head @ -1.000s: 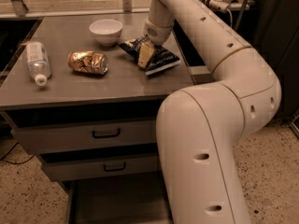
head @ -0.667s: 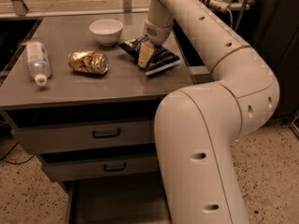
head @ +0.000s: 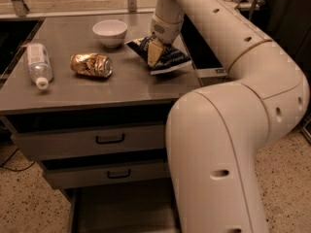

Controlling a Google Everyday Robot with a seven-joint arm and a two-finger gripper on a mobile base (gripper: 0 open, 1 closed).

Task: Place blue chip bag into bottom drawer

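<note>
The blue chip bag (head: 167, 58) lies crinkled at the back right of the grey cabinet top (head: 97, 89), with its right edge a little raised. My gripper (head: 155, 52) comes down from above onto the bag's middle and is shut on it; one tan finger (head: 154, 53) shows against the foil. The bottom drawer (head: 121, 210) is pulled out at the foot of the cabinet, and my white arm covers its right part.
A crushed gold can (head: 91, 65), a plastic bottle (head: 37, 64) lying on its side and a white bowl (head: 110, 32) are on the cabinet top to the left of the bag. Two shut grey drawers with black handles (head: 110, 139) (head: 118, 174) sit above the open one. My arm fills the right side.
The gripper has risen a little, the bag has shifted slightly with it, and the arm in the foreground has shifted slightly.
</note>
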